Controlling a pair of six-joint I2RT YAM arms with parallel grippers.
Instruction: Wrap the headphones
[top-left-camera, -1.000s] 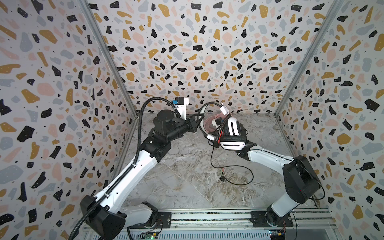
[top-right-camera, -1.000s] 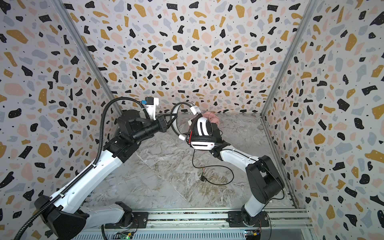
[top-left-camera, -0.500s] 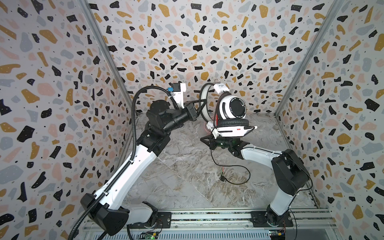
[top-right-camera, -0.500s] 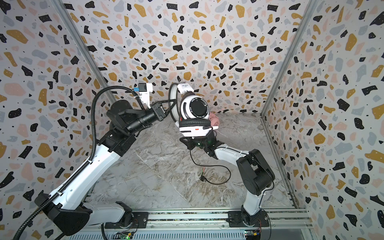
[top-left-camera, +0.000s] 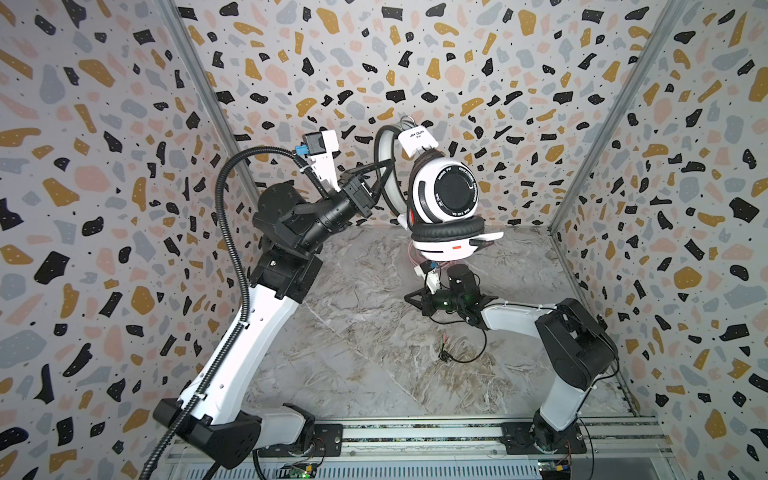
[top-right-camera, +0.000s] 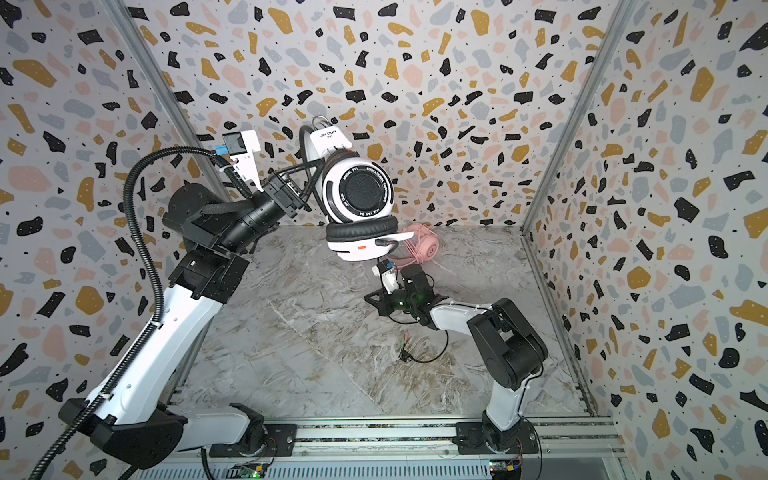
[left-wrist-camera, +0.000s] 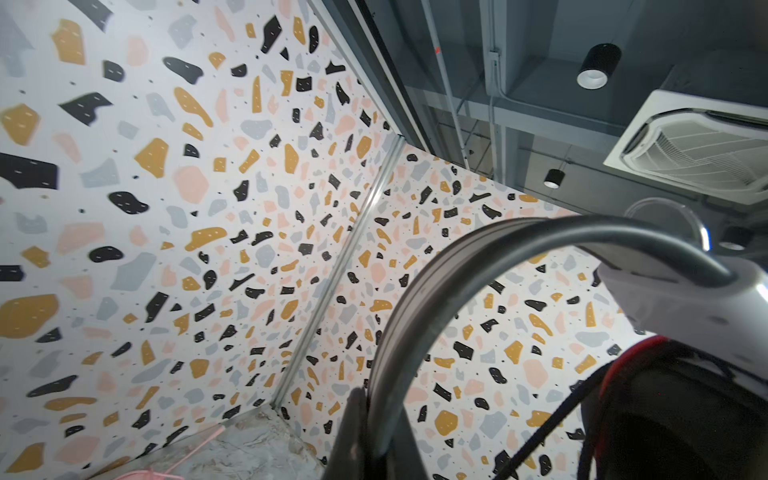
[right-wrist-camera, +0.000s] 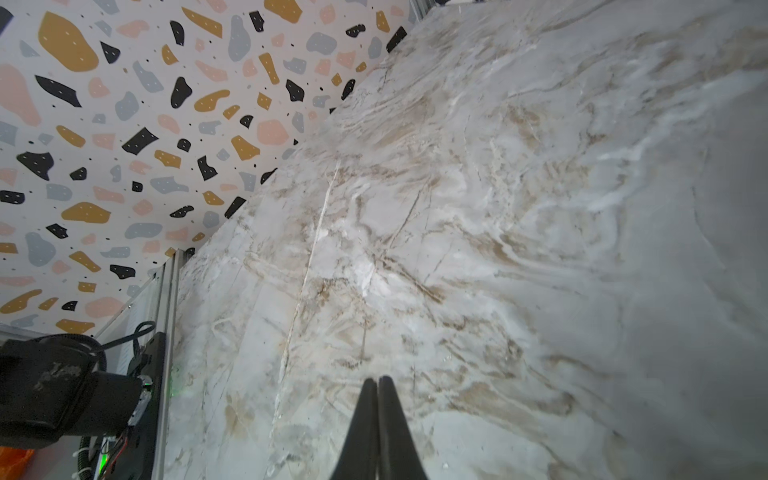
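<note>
The left gripper (top-left-camera: 388, 166) pinches the headband of the white headset (top-left-camera: 451, 199) and holds it high in the air, well in front of the back wall, with its 2 ear cups touching each other. In the left wrist view its fingers (left-wrist-camera: 356, 432) sit on both sides of the band. The right gripper (top-left-camera: 409, 297) is low over the marble table (top-left-camera: 353, 365), its jaws pressed together on nothing (the right wrist view shows this clearly). The loose end of the black cable (top-left-camera: 445, 355) lies on the table near the right arm. The pink headset (top-right-camera: 426, 247) rests at the back of the table.
</note>
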